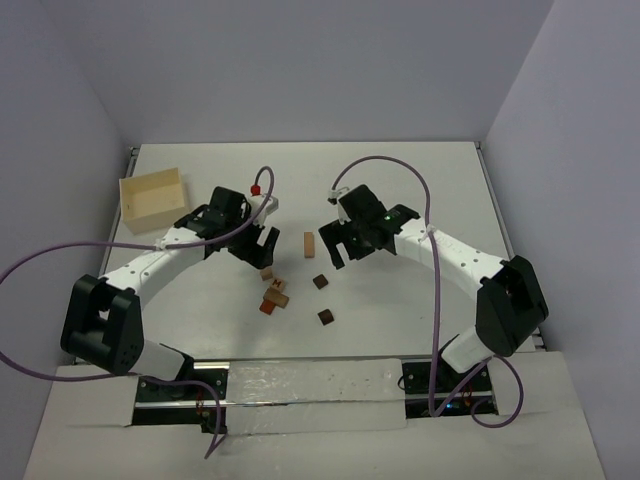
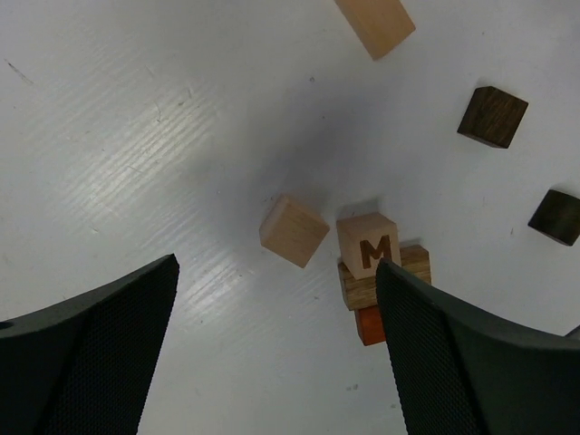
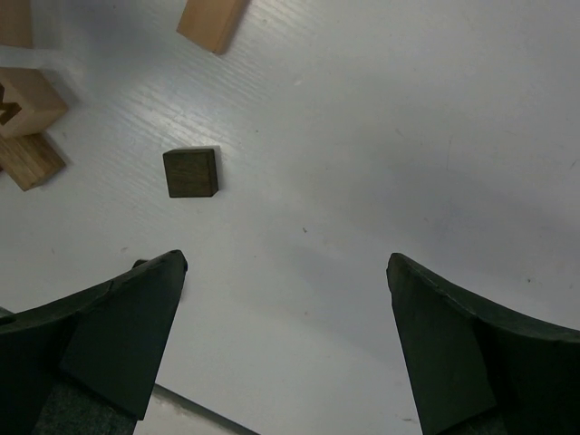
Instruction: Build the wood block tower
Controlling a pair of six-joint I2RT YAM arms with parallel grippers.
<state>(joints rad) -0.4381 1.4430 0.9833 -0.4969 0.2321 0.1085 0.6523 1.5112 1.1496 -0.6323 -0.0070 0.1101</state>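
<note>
One tan cube (image 2: 294,230) sits ahead of open L claw (image 2: 276,272).

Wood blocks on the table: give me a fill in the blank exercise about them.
One tan cube shows the letter ___.
The dark brown cubes lying loose number ___.
The jaws of the left gripper and right gripper stand ___.
Missing: M; two; open.

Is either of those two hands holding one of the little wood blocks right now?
No. The left hand and the right hand are both open and empty; the wood blocks lie on the table.
</note>
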